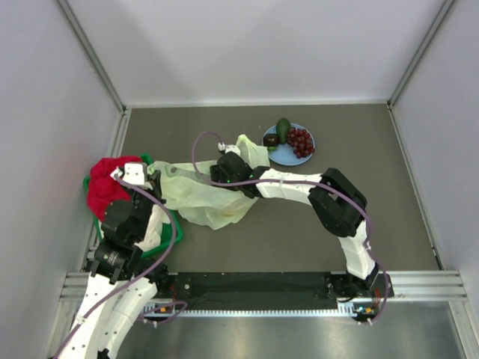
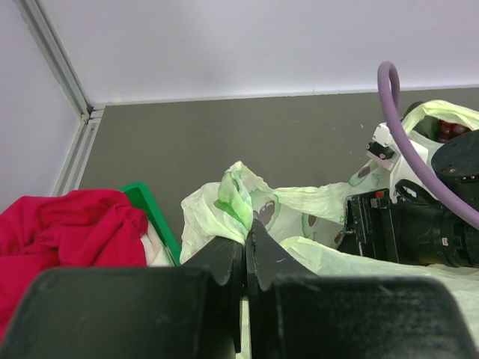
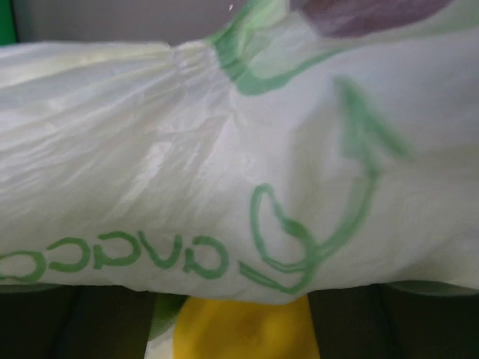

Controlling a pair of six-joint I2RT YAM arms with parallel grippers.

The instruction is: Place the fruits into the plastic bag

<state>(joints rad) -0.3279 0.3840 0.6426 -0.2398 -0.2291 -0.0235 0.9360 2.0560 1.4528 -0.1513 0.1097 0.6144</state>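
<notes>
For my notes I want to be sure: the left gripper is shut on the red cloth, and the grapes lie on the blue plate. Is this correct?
Not quite. The left gripper is shut on the bag, not on the red cloth beside it; the left wrist view shows this. The grapes do lie on the blue plate.

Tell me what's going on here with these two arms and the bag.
The left hand is shut on a pinch of the plastic bag. The right arm reaches in at the bag, where a yellow fruit shows beneath the film. The avocado, grapes and a small dark fruit sit on the blue plate, not yet bagged.
</notes>
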